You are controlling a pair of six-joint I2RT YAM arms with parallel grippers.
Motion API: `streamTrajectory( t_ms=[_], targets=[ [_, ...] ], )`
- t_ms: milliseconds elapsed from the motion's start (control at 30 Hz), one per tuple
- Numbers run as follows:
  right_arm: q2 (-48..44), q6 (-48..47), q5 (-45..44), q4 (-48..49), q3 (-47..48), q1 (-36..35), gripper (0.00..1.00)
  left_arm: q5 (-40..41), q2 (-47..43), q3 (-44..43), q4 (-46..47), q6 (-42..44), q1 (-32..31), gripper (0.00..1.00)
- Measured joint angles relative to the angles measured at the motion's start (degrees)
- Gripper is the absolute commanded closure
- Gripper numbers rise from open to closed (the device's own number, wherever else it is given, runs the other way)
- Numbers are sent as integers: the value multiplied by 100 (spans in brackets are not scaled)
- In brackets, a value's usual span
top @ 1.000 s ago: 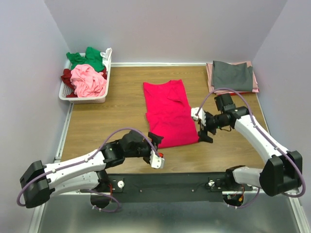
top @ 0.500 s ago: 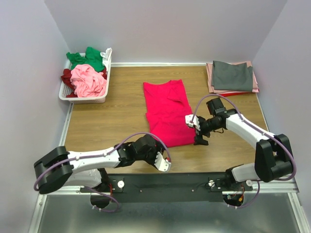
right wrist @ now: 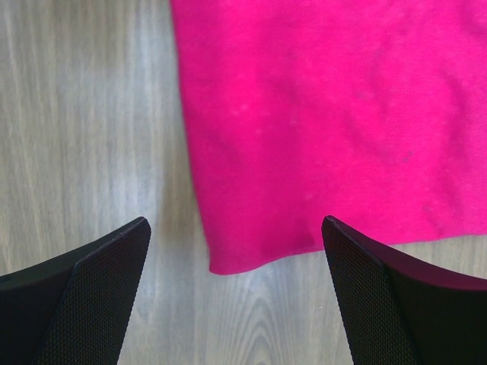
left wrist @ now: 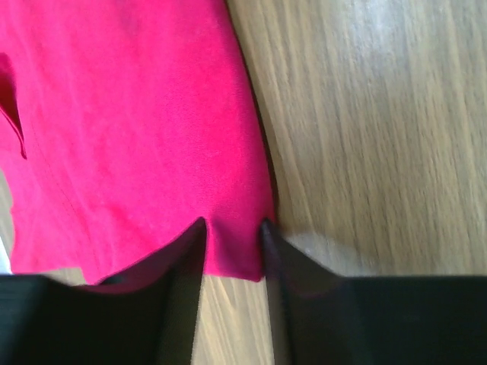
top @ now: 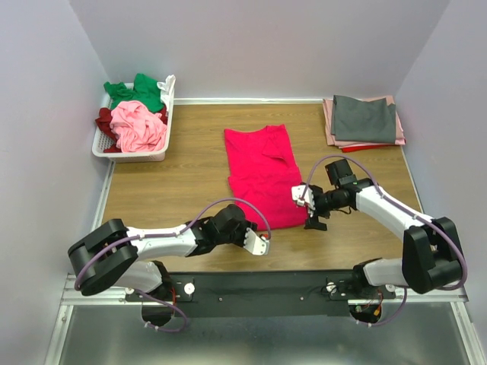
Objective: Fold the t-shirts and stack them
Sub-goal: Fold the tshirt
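Note:
A crimson-pink t-shirt lies flat in the middle of the table. My left gripper is low at its near left corner. In the left wrist view the jaws have narrowed around that corner, and the cloth lies flat between the two fingertips with wood showing behind it. My right gripper hovers at the near right corner. In the right wrist view it stands wide open, the shirt's hem corner sits between the fingers and nothing is held.
A white basket at the back left holds green, light pink and maroon tees. At the back right is a folded stack: grey over dusty pink, a red edge below.
My left gripper came down to the shirt's near left corner and its jaws narrowed. The right gripper came down at the near right corner, still wide open.

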State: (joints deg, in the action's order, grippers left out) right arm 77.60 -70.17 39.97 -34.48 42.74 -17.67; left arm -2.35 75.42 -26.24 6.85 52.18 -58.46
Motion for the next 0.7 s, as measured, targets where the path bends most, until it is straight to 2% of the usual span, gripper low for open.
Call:
streamTrajectory(
  t_ms=[300, 333, 400, 433, 533, 633, 700],
  targets=[
    [-122, -463, -308, 221, -382, -378, 3, 17, 2, 2, 103, -92, 13, 82],
    [-74, -459, -385, 295, -382, -411, 4, 15, 15, 2, 122, -107, 13, 89],
    [35, -437, -551, 459, -382, -483, 6, 4, 68, 2, 160, -146, 22, 93],
    [116, -409, -673, 560, -382, -503, 9, -2, 85, 2, 170, -153, 22, 99],
    [269, -330, -831, 704, -382, -522, 12, -7, 105, 2, 181, -190, 22, 100],
    [289, -249, -944, 876, -382, -525, 22, -15, 96, 9, 205, -190, 26, 100],
    [332, -179, -1005, 990, -380, -525, 25, -42, 76, 26, 212, -190, 28, 100]
  ],
)
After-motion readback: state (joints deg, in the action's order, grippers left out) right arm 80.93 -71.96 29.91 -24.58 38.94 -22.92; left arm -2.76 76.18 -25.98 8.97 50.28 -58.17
